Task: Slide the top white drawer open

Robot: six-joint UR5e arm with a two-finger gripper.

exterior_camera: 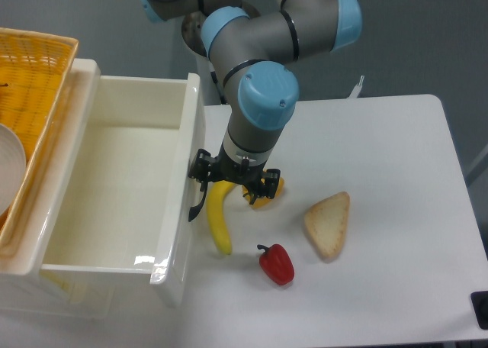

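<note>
- Table (pixel 396 134): white top, carries all items.
- Top white drawer (pixel 114 203): at 9 o'clock in view, slid well out, interior exposed.
- Yellow wicker basket (pixel 30 81): at 10 o'clock, above the drawer.
- Gripper (pixel 233 186): at drawer front by the black handle (pixel 197 207); the jaws are open.
- Banana (pixel 218 222), bread slice (pixel 329 224), red pepper (pixel 277 264): 5 o'clock region, apart.

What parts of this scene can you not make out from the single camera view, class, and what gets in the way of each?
- top white drawer: its front panel is seen edge-on.
- yellow object behind the banana: mostly covered by the gripper.
- wicker basket: cut off by the left edge.
</note>
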